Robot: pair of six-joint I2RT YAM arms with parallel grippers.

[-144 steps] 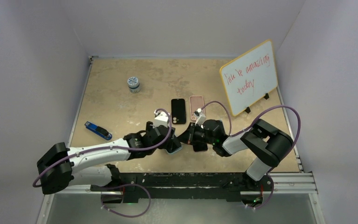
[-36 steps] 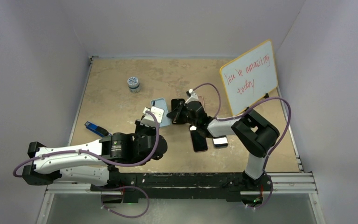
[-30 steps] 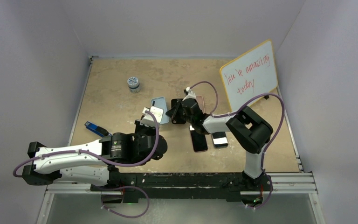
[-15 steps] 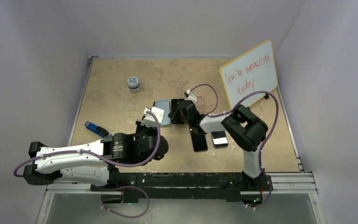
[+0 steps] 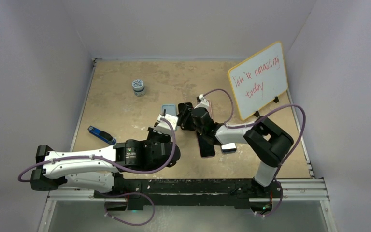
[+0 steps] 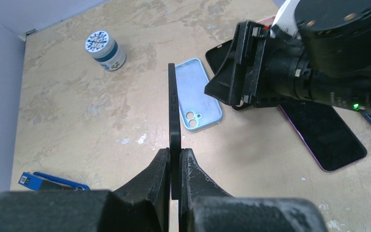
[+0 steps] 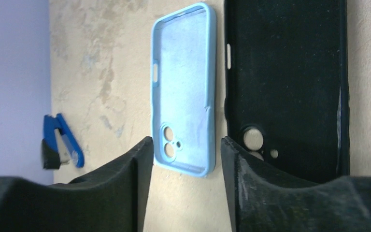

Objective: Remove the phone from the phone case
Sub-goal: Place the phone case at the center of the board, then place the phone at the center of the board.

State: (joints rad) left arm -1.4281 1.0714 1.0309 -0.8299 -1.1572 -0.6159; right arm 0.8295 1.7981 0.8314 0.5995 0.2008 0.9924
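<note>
Tan tabletop [image 5: 121,87]: phone [image 6: 174,106] is clamped edge-up by left gripper [image 6: 175,154], pointing toward empty case [image 6: 196,94] below parted right gripper [image 7: 187,142].

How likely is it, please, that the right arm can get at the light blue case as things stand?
Probably yes: the right gripper hangs open just above the light blue case, which lies flat and uncovered.

Top external: fixed high behind the arm bases, tilted down over the whole table [image 5: 121,92]; left wrist: low, looking forward past the left tool [image 6: 175,153]; right wrist: close, slanting down through the right tool [image 7: 186,145]; all three share the light blue case [image 5: 168,110].
</note>
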